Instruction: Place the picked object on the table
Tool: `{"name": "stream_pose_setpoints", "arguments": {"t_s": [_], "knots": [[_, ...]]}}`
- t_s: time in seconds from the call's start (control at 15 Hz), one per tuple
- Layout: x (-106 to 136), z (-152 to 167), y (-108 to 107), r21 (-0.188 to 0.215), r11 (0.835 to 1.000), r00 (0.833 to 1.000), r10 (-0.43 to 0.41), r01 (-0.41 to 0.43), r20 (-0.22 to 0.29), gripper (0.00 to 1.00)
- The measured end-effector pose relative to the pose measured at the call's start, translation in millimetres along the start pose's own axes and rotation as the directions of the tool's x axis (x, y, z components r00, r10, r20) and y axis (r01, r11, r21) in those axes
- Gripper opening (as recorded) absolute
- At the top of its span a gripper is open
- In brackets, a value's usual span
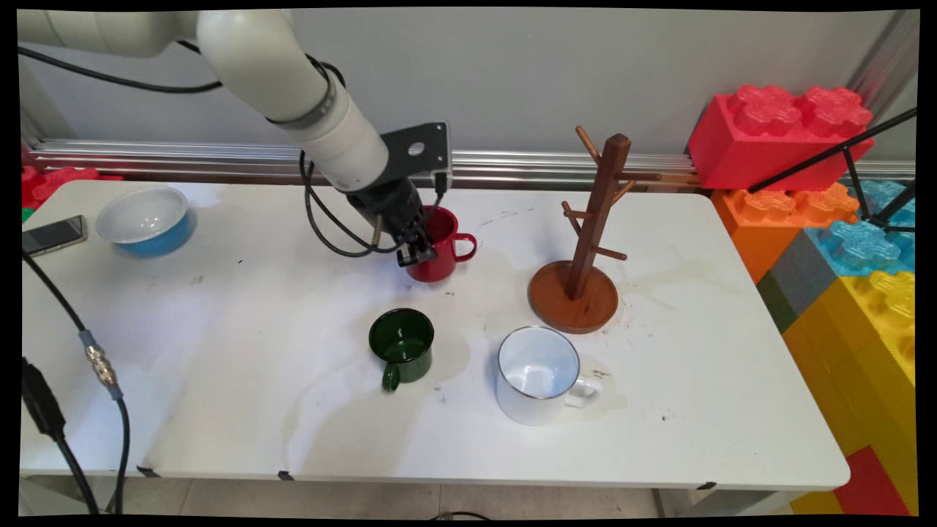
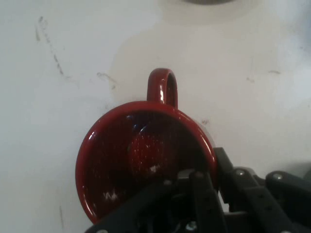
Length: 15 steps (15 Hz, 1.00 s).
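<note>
Hand [image 1: 417, 252] astride red mug's [image 1: 441, 249] near rim — fingertips hidden (grip impossible to tell).

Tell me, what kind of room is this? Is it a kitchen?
Probably a robot lab, not a kitchen. A robot arm's gripper is at a red mug on a white table, cables dangle, and giant toy bricks stack beside it.

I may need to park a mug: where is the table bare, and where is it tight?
Bare: the wide stretch between the blue bowl and green mug, and the table's right end past the white mug. Tight: around the gripper at the red mug and the wooden mug stand.
</note>
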Motion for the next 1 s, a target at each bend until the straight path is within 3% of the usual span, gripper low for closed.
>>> {"name": "stream_pose_setpoints", "arguments": {"t_s": [1.0], "knots": [[6,41,13,-0.018,0.999,0.999,-0.029,0.029,-0.018,0.00]]}}
